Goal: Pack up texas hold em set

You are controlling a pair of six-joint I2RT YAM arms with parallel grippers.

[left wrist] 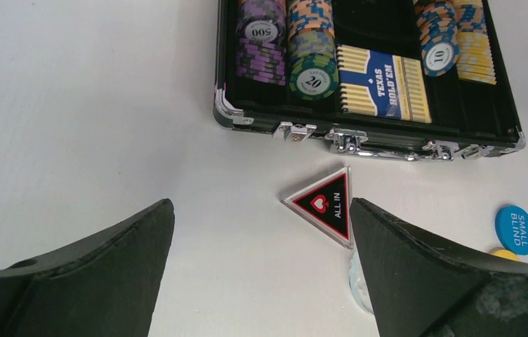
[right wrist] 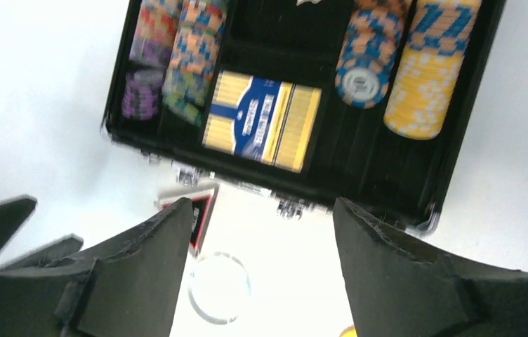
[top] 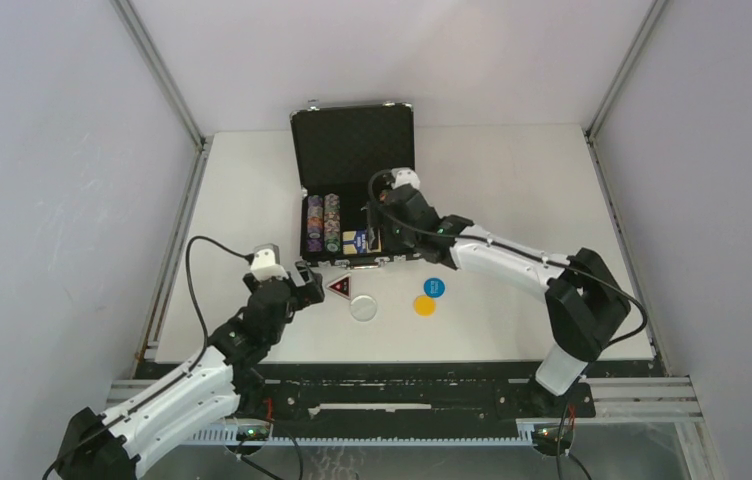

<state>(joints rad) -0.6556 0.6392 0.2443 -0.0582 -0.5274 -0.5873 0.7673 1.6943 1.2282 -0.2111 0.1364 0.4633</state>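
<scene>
The texas hold em set's briefcase (top: 352,150) stands open towards the far middle of the surface (top: 522,180), lid upright. Stacks of poker chips (top: 324,222) lie in its left and right slots, and the yellow-blue card box (left wrist: 384,91) lies between them.

Four pieces are not yet packed, all on the surface just in front of the case. They are the red-black triangular token (left wrist: 326,204), the white disc (top: 363,307) near it, and to their right the blue disc (top: 434,287) and the yellow disc (top: 424,305).

The right claw (right wrist: 261,203) hangs over the right half of the case. Its jaws are well apart with nothing between them.

The left claw (left wrist: 261,207) sits low beside the token, spread as wide as it goes and also empty. In its wrist view the token lies just ahead of the gap, nearer the right finger.

The step in hand looks like collecting the loose pieces, with the right arm likely to make the next pick. That would mean moving from the case to centre on a piece, coming down to the surface and closing across its edges. The piece is thin and flat, so the fingertips may slide over it unless they press close to the surface. It would then be carried over the front wall into a free slot.
</scene>
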